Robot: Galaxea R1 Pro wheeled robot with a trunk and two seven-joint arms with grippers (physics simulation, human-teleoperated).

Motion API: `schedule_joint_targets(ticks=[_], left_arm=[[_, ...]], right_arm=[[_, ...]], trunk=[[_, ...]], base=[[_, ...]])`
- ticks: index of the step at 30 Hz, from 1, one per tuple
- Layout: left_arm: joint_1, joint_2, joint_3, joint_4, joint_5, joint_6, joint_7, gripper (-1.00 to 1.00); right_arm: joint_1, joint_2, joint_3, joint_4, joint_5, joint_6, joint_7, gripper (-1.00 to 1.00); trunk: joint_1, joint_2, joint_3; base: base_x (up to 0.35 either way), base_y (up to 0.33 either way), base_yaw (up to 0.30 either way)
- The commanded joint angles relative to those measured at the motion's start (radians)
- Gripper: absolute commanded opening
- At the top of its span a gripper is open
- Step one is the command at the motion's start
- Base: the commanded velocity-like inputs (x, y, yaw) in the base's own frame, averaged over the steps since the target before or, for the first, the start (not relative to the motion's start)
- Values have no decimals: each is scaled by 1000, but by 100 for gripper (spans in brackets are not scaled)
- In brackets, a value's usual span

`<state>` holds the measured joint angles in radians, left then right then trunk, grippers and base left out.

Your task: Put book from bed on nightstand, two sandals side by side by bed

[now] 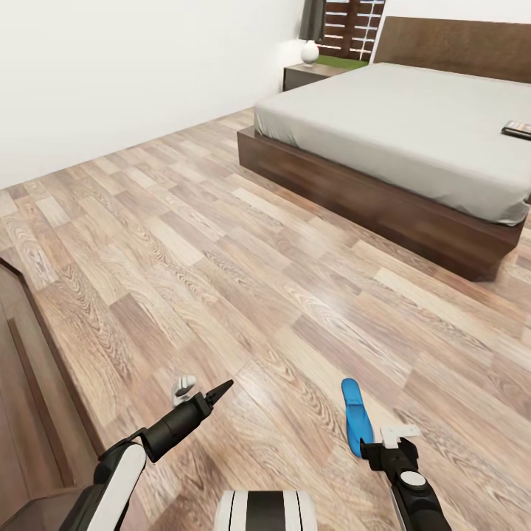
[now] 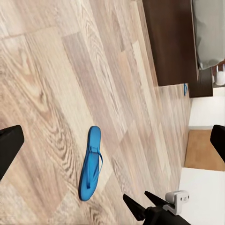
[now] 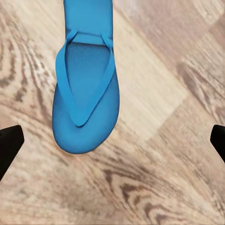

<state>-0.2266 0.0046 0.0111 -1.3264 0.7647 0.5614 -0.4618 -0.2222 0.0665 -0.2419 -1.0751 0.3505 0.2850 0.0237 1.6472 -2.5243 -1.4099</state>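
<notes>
The right pincer (image 1: 391, 436), fingers apart, hovers over a light, floppy blue sandal (image 3: 86, 89), probably best pinched at its sole edge.

Head cam: high, looking down across floor (image 1: 221, 243) toward bed (image 1: 398, 118). My right wrist cam: close above sandal (image 3: 86, 89). Left wrist cam: farther back, shares same sandal (image 2: 91, 162).
</notes>
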Motion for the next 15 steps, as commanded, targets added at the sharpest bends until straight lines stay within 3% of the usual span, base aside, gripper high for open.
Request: schedule_joint_targets(ticks=[1, 11, 15], left_arm=[[0, 0, 1, 0, 7, 8, -1, 100], [0, 0, 1, 1, 7, 9, -1, 100], [0, 0, 1, 1, 7, 9, 0, 100]], right_arm=[[0, 1, -2, -2, 8, 5, 2, 100], [0, 1, -2, -2, 9, 5, 3, 100], [0, 1, -2, -2, 9, 5, 3, 100]], trunk=[[0, 0, -1], [0, 0, -1], [0, 0, -1]], base=[[92, 70, 0], [16, 13, 0], [149, 123, 0]])
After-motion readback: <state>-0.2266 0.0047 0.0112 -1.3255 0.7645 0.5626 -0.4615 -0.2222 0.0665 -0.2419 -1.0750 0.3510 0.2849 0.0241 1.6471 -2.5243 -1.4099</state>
